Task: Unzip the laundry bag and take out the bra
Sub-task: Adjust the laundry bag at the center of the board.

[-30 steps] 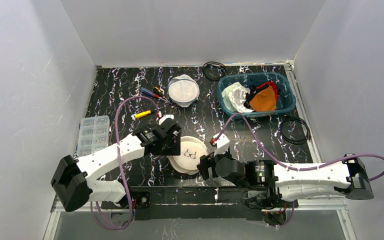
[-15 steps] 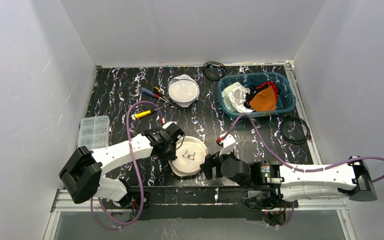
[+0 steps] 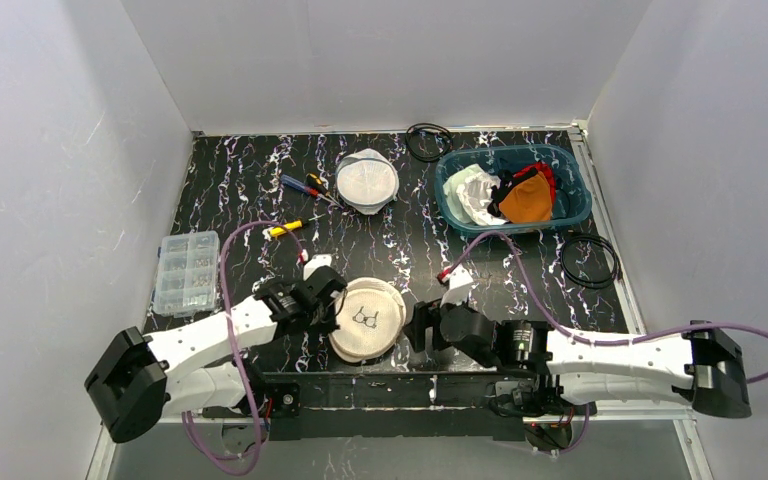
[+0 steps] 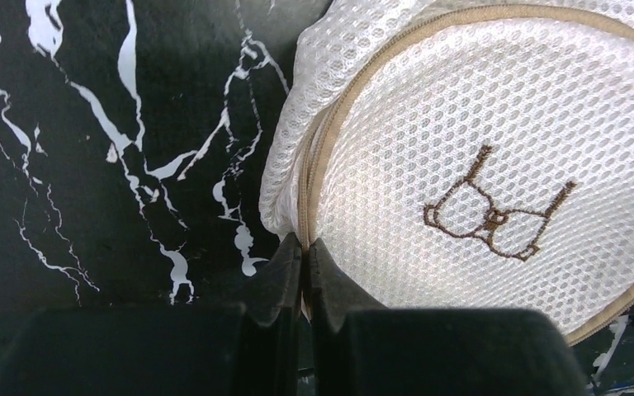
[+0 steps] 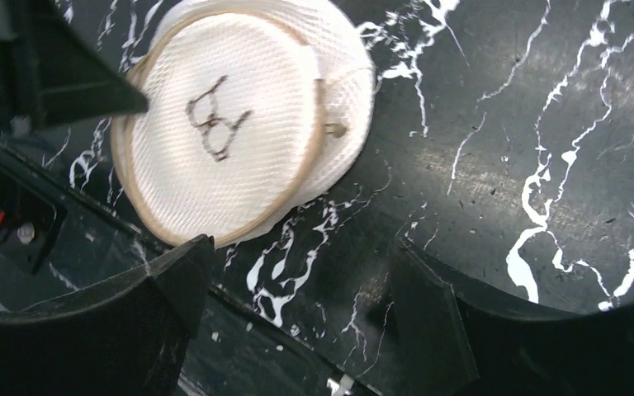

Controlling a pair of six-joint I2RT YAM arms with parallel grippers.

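Observation:
The round white mesh laundry bag (image 3: 370, 322) with a tan rim and a brown bra emblem lies near the table's front edge. My left gripper (image 3: 330, 310) is at the bag's left edge, shut on the tan zipper seam (image 4: 307, 198); in the left wrist view the left gripper (image 4: 305, 243) pinches that seam. Just right of the bag, my right gripper (image 3: 415, 326) stands open and holds nothing. The right wrist view shows the right gripper (image 5: 301, 247) over bare table, with the laundry bag (image 5: 215, 124) and its zipper pull (image 5: 336, 129) beyond. The bra emblem is visible.
A second mesh bag (image 3: 367, 180) lies at the back centre, next to a teal basin (image 3: 572, 170) of clothes. Screwdrivers (image 3: 305, 185), a yellow tool (image 3: 285, 228), a clear organizer box (image 3: 187, 268) and black cable coils (image 3: 590, 262) lie around. The table's front edge (image 5: 239, 305) is close.
My left gripper has closed on the bag's left rim and drawn back toward the near-left. The bag has shifted slightly with it. The right gripper stays open, nearly unmoved.

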